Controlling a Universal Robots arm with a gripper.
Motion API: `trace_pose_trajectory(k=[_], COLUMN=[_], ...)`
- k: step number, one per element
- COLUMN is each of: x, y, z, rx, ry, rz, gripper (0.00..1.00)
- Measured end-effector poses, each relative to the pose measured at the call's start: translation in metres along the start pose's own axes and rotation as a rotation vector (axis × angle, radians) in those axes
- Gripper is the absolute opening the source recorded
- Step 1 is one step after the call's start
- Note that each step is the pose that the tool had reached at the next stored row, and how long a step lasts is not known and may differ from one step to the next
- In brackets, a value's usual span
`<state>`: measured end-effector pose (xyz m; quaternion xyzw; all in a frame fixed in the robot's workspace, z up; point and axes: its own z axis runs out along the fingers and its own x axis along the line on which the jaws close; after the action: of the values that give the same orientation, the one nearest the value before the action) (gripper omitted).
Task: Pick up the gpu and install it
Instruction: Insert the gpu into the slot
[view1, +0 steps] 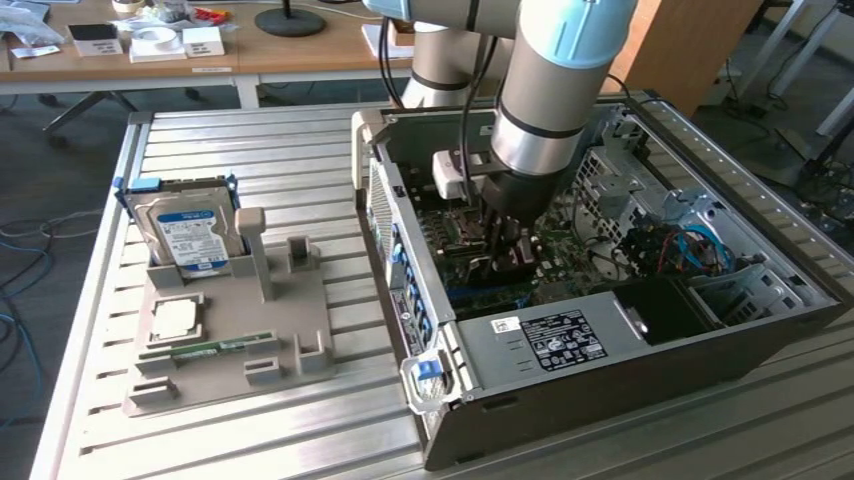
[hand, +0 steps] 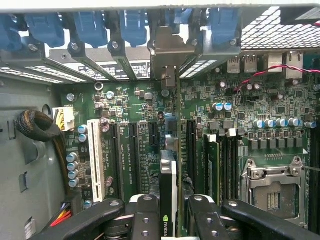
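The gpu (hand: 169, 172) stands edge-on over the green motherboard (hand: 130, 105), in line with the long black expansion slots (hand: 134, 150). Its silver end bracket (hand: 167, 47) reaches the rear slot openings under the blue latches. My gripper (hand: 167, 220) is shut on the card's upper edge, one black finger (hand: 142, 217) on each side. I cannot tell whether the card sits fully in its slot. In the exterior view my gripper (view1: 511, 255) reaches straight down into the open computer case (view1: 601, 350), and the arm hides most of the card.
A grey parts holder (view1: 227, 330) to the exterior view's left of the case carries a blue-labelled hard drive (view1: 187, 235), a processor chip (view1: 174, 318) and a memory stick (view1: 214, 350). Inside the case are a CPU socket (hand: 272, 187), memory modules (hand: 212, 165) and cable bundles (hand: 37, 127).
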<state>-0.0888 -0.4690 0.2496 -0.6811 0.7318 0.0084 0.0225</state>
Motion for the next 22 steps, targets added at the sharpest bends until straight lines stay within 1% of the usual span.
trace_pose_trajectory(k=[8,13,14,22], x=[-0.0010,-0.0008,-0.0008,-0.0008], y=[0.0004,0.0005,0.0005,0.0005], z=[0.0003,0.0023,0.0031,0.0041], rx=[-0.0002,-0.0006,-0.0005,-0.0002], ry=[-0.0013,-0.0003,-0.0011,-0.0014], rz=[-0.002,-0.002,-0.002,-0.002], gripper=[0.27,0.27,0.27,0.27])
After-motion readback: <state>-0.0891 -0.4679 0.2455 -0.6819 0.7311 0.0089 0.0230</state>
